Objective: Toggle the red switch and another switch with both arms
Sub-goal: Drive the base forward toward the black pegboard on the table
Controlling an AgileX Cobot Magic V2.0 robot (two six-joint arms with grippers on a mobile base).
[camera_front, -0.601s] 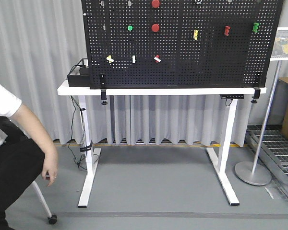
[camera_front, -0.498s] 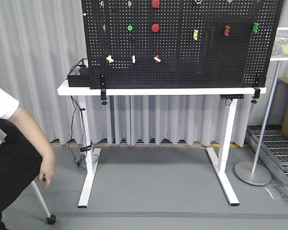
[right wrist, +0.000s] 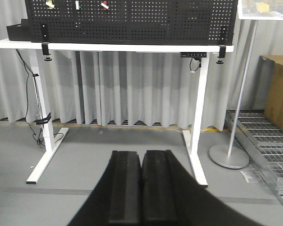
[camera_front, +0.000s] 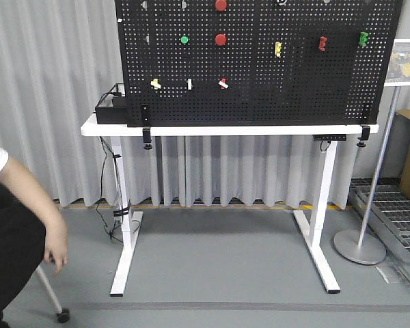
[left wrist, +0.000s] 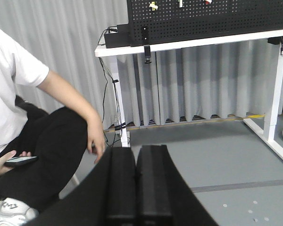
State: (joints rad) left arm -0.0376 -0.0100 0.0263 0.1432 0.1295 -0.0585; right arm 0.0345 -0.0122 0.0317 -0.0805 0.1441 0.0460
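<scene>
The red switch sits in the lower row of a black pegboard that stands upright on a white counter. The yellow switch is in the same row, well to its left, and a slim white toggle stands between them. Above the red switch are two round red buttons, one over the other, with a green button to the left of the lower one. A black box rests on the counter's left end, beside the pegboard.

In the left wrist view, the left gripper hangs low over the grey floor, well away from the counter. Its two black fingers are pressed together with nothing between them. The yellow switch shows at the top edge of that view. A seated person in a white shirt is at the left, with a phone in one hand and the other hand hanging down.

In the right wrist view, the right gripper is likewise low and far from the pegboard. Its fingers are together and hold nothing. The red switch appears at the top of this view, right of the white toggle. A metal stand rises to the right of the counter.
</scene>
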